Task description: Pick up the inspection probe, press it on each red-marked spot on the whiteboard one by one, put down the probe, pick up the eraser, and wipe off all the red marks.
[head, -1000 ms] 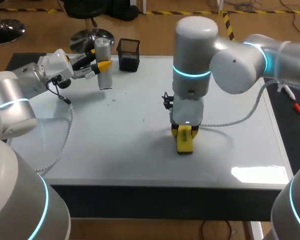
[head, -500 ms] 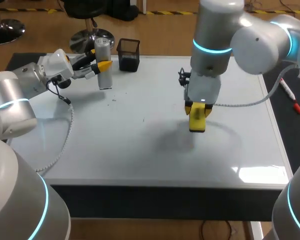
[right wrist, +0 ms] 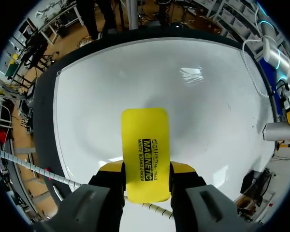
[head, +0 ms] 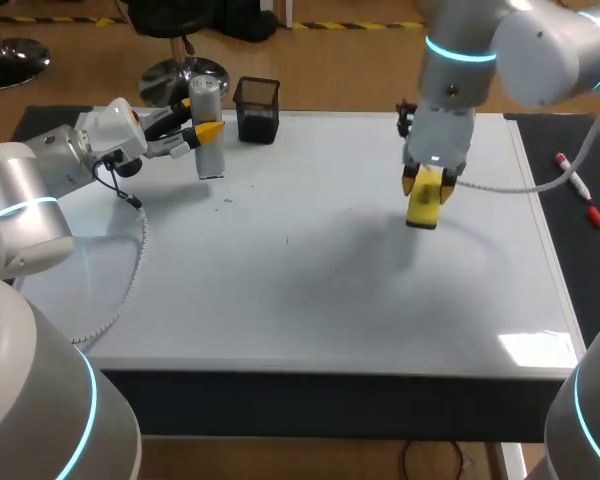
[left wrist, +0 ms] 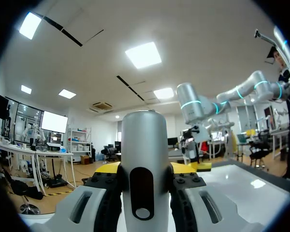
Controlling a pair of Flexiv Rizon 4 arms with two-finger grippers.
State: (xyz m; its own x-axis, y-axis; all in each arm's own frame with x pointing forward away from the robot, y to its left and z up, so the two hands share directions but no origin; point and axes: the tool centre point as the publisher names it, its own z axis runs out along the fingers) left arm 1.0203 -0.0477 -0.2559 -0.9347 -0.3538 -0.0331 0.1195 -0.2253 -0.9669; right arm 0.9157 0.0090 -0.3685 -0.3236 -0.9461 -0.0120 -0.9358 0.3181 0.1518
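Note:
The inspection probe (head: pixel 208 138), a grey cylinder, stands upright over the whiteboard's (head: pixel 280 300) back left corner. My left gripper (head: pixel 202 132) is shut on it from the side. In the left wrist view the probe (left wrist: pixel 145 145) fills the space between the yellow tips of the left gripper (left wrist: pixel 145 167). My right gripper (head: pixel 424 186) points down over the board's right half, shut on the yellow eraser (head: pixel 422 210). The eraser (right wrist: pixel 145 145) juts out ahead of the right gripper (right wrist: pixel 146 169), off the surface, with its shadow below. I see no red marks on the board.
A black mesh pen holder (head: pixel 257 110) stands at the board's back edge beside the probe. A red-capped marker (head: pixel 578 190) lies on the dark mat right of the board. A few tiny dark specks (head: pixel 226 200) dot the board's left half.
My right arm has carried the eraser from the board's front middle up and away towards the back right. The left arm and probe have stayed still.

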